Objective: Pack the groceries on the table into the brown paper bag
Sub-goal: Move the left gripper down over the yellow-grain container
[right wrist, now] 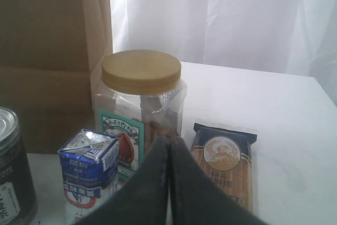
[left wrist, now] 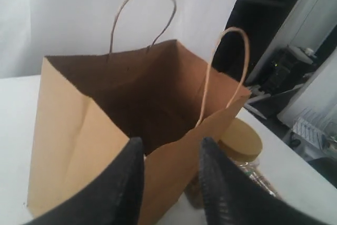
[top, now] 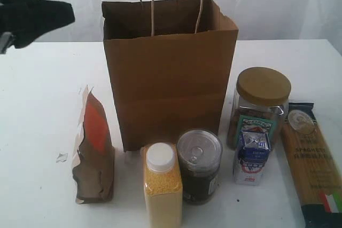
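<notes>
My left gripper (left wrist: 172,145) has its two black jaws apart, and nothing is between them. It hangs up high, to the left of the brown paper bag (top: 171,78). Over the jaws I can look right into the bag's open top.

My right gripper (right wrist: 169,142) has its jaws pressed together, and they hold nothing. Just past them stands the small blue-white carton (right wrist: 88,169). The tan-lidded clear jar (right wrist: 142,93) stands behind it. The long spaghetti packet (right wrist: 224,164) lies flat beside them.

The bag stands upright in the middle of the table (top: 43,105), with both handles sticking up. In front of it the dark jar (top: 199,169) and the yellow-grain white-capped bottle (top: 162,188) stand side by side. The brown pouch with orange-red panel (top: 93,153) stands to their left, near the bag's left corner. All six groceries are on the table, outside the bag.
</notes>
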`<action>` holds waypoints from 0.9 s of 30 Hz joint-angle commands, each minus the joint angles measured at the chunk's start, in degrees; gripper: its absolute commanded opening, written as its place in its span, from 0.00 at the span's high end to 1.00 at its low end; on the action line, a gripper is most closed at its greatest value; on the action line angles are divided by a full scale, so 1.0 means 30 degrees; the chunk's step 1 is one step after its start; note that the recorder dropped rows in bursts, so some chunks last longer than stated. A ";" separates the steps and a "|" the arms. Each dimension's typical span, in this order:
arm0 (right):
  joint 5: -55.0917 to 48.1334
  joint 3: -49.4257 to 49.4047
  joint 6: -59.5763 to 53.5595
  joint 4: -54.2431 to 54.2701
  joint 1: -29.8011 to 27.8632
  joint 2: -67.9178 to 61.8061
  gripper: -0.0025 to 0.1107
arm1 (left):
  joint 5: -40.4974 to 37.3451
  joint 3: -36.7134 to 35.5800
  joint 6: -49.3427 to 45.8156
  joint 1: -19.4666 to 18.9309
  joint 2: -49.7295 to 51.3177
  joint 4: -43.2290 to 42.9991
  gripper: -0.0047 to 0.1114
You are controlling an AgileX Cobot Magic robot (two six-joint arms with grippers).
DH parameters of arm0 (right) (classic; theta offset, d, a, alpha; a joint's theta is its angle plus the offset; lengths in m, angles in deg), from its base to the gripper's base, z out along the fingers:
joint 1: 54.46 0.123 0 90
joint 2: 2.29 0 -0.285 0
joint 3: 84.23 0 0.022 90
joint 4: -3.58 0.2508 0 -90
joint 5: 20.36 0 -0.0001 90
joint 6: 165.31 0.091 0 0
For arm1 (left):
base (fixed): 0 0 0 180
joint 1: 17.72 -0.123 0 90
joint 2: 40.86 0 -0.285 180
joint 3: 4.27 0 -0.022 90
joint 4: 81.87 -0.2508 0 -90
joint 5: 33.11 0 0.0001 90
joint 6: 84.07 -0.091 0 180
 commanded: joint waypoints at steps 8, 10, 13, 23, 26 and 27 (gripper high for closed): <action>0.0172 -0.0099 0.0061 0.0023 -0.0149 0.0130 0.98 | 0.0893 0.0168 0.0331 0.0039 0.2666 -0.0300 0.62; 0.0172 -0.0099 0.0061 0.0023 -0.0149 0.0130 0.98 | 0.1040 0.0168 0.0331 0.0039 0.2658 -0.0300 0.62; 0.0172 -0.0099 0.0061 0.0023 -0.0149 0.0130 0.98 | 0.1818 0.0168 -0.0389 0.0039 0.2658 -0.0300 0.62; 0.0172 -0.0099 0.0061 0.0023 -0.0149 0.0130 0.98 | -0.0374 0.0168 -0.6593 0.2946 0.1641 -0.0300 0.62; 0.0172 -0.0099 0.0061 0.0023 -0.0149 0.0130 0.98 | -0.0285 0.0168 -0.9339 0.3623 0.1641 0.0875 0.62; 0.0172 -0.0099 0.0061 0.0023 -0.0149 0.0130 0.98 | -0.0285 0.0168 -1.0257 0.3869 0.1641 0.1520 0.62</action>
